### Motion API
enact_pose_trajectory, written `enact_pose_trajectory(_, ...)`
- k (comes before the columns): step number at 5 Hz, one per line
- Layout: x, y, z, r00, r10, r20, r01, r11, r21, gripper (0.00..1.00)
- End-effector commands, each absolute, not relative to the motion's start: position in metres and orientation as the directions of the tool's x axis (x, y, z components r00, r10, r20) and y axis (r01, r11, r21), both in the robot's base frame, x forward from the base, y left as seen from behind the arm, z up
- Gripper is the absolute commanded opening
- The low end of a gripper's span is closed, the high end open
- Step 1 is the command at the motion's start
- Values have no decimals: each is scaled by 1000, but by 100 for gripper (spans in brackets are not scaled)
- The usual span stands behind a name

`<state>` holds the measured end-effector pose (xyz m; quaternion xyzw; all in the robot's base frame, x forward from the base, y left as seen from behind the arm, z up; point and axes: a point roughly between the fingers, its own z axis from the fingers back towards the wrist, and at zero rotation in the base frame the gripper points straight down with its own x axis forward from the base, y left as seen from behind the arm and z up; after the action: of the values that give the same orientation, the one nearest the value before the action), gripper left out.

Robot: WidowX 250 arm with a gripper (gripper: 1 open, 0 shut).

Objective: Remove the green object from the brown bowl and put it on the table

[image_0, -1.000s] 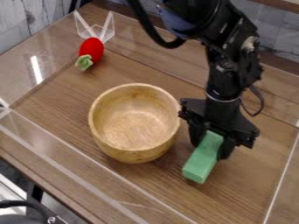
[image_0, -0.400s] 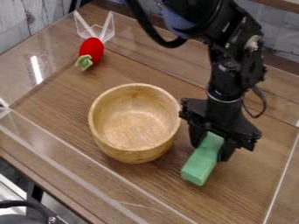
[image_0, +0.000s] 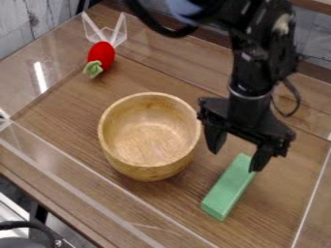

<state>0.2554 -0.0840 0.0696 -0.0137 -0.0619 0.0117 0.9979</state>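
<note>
One green block [image_0: 231,188] lies flat on the worktop [image_0: 77,107], at about four o'clock from the bowl [image_0: 149,136], just beside its outer wall but outside it. The block runs lengthwise from its near end at seven o'clock to its far end at one o'clock. Above that far end hangs the gripper [image_0: 242,153], pointing straight down with its jaws spread wide, one finger on each side of the block's upper end; it grasps nothing, and a gap shows between the fingertips and the green surface. The black arm rises from the gripper toward twelve o'clock and leaves the top of the view.

The bowl sits upright near the middle of the worktop, its inside bare wood. Well apart from it, at about eleven o'clock near the far corner, lies a small red toy [image_0: 99,56] with a green tip and clear plastic leaves. Low clear plastic walls [image_0: 52,53] border the wood-grain worktop on the sides that show.
</note>
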Motion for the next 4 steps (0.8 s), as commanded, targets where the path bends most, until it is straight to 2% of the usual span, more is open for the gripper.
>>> enact_pose_trajectory(1, 265, -78, 110, 968, 139, 208, -129, 990, -60, 100)
enact_pose_trajectory(2, 267, -53, 130, 965, 129, 228, -116, 991, -70, 100)
enact_pose_trajectory(3, 272, -50, 137, 967, 109, 232, -94, 993, -77, 100)
enact_pose_trajectory(4, 266, -43, 138, 956, 163, 246, -148, 986, -79, 100)
